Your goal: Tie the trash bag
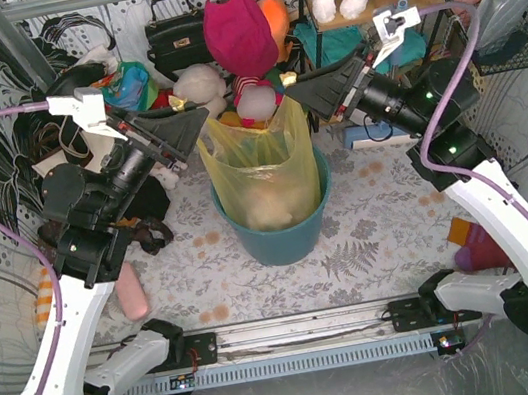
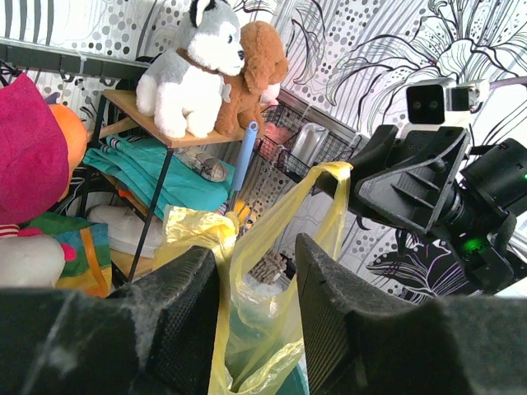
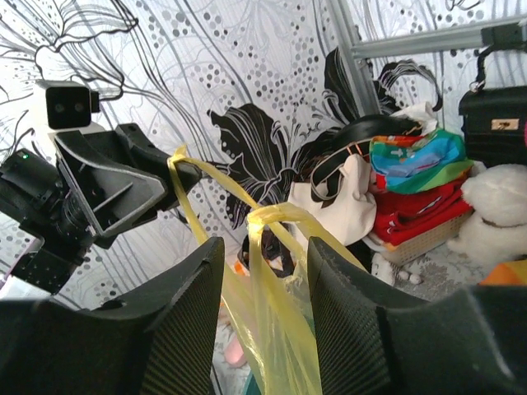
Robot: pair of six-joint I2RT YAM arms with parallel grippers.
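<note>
The trash bag [image 1: 256,163] is thin yellow plastic and stands in a teal round bin [image 1: 281,240], with pale crumpled paper showing through. Its two handle strips are pulled up and apart. My left gripper [image 1: 198,117] is at the left handle. In the left wrist view, its jaws [image 2: 255,251] stand apart with the bag [image 2: 247,321] hanging between them. My right gripper [image 1: 293,89] is at the right handle. In the right wrist view, its jaws [image 3: 263,243] stand apart with a handle loop [image 3: 284,216] between them. Each far handle runs to the other gripper's tip.
Plush toys, a black handbag [image 1: 176,35] and a magenta cushion [image 1: 238,29] crowd the back. A wooden shelf [image 2: 165,132] holds two plush dogs. A pink object [image 1: 133,292] lies on the table at left, a purple one [image 1: 477,245] at right. A wire basket [image 1: 511,24] hangs at the right.
</note>
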